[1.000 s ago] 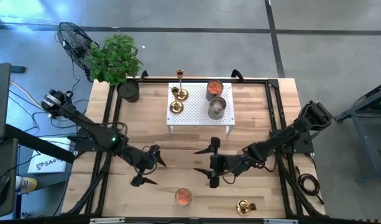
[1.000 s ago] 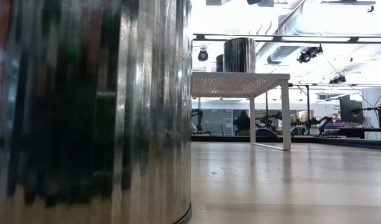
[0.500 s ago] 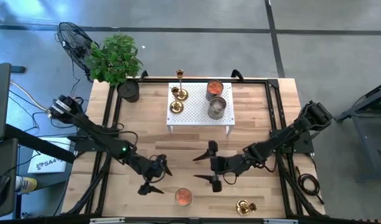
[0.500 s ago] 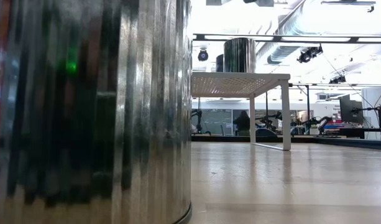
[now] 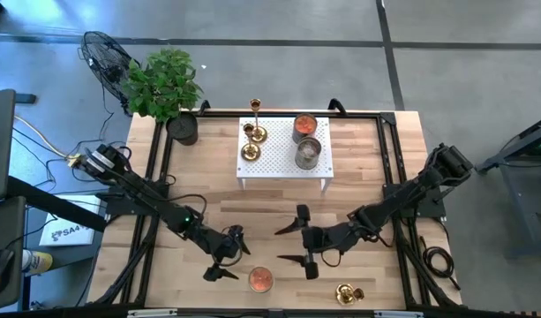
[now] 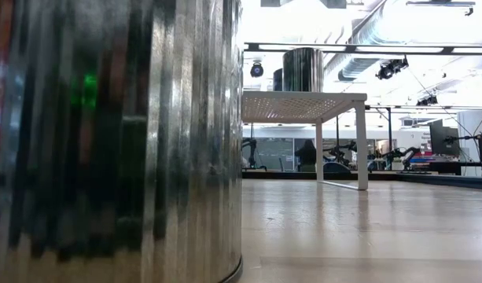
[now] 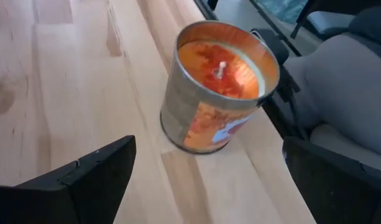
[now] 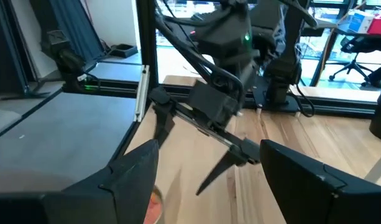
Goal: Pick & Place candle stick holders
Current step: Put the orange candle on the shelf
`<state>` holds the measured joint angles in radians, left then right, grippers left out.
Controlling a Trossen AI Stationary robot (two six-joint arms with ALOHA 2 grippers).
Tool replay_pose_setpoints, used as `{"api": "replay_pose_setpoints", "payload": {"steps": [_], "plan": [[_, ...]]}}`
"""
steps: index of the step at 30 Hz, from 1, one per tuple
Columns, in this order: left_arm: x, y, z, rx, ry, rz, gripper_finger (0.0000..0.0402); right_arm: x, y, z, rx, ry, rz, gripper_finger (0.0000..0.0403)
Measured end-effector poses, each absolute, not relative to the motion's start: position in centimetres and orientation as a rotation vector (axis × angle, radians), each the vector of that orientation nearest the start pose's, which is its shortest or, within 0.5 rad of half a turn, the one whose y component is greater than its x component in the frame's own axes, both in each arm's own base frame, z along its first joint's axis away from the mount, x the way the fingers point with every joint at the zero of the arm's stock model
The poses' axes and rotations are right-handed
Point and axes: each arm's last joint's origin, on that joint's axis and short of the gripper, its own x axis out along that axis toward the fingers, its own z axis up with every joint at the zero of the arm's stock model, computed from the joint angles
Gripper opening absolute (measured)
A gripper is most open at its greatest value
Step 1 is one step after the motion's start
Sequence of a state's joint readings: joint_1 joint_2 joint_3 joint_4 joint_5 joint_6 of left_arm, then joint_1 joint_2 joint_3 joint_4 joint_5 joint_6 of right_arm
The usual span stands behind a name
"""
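Note:
Two gold candle stick holders stand on the white perforated shelf (image 5: 283, 168), at its left side. Another candle stick holder (image 5: 347, 293) rests on the table by the near edge, right of centre. My left gripper (image 5: 228, 256) is open, low over the table, just left of an orange candle tin (image 5: 260, 280) (image 7: 218, 87); the tin stands ahead of its fingers, untouched. My right gripper (image 5: 284, 246) hangs open at mid-table, facing the left gripper, with nothing between its fingers.
Two more tins (image 5: 304, 126) (image 5: 308, 152) stand on the shelf's right half. A potted plant (image 5: 164, 88) sits at the far left corner. In the low view a ribbed tin (image 6: 115, 141) fills the left half. Bare wood lies between the shelf and the grippers.
My left gripper has come down and moved toward the near edge and the right, closing on the orange candle tin, staying open. My right gripper has rolled a little at the wrist and stayed about where it was.

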<state>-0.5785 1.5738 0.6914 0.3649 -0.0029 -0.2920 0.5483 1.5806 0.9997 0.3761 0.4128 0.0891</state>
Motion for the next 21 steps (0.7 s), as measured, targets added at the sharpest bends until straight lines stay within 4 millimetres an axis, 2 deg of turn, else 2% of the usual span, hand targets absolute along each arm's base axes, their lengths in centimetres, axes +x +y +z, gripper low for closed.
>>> {"api": "replay_pose_setpoints", "payload": {"steps": [7,14,21], "plan": [[26.1,-17.3,16.7,-0.127,0.522,-0.561,0.0399,30.3,18.1,26.7,0.007,0.159,0.148,0.0275],[26.1,-17.2,16.7,-0.133,0.532,-0.553,0.0399,29.9,18.9,26.9,0.017,0.137,0.18,0.0275],[26.2,-17.1,16.6,-0.224,0.563,-0.495,0.0399,29.3,19.9,26.9,-0.002,0.137,0.209,0.0275]]}}
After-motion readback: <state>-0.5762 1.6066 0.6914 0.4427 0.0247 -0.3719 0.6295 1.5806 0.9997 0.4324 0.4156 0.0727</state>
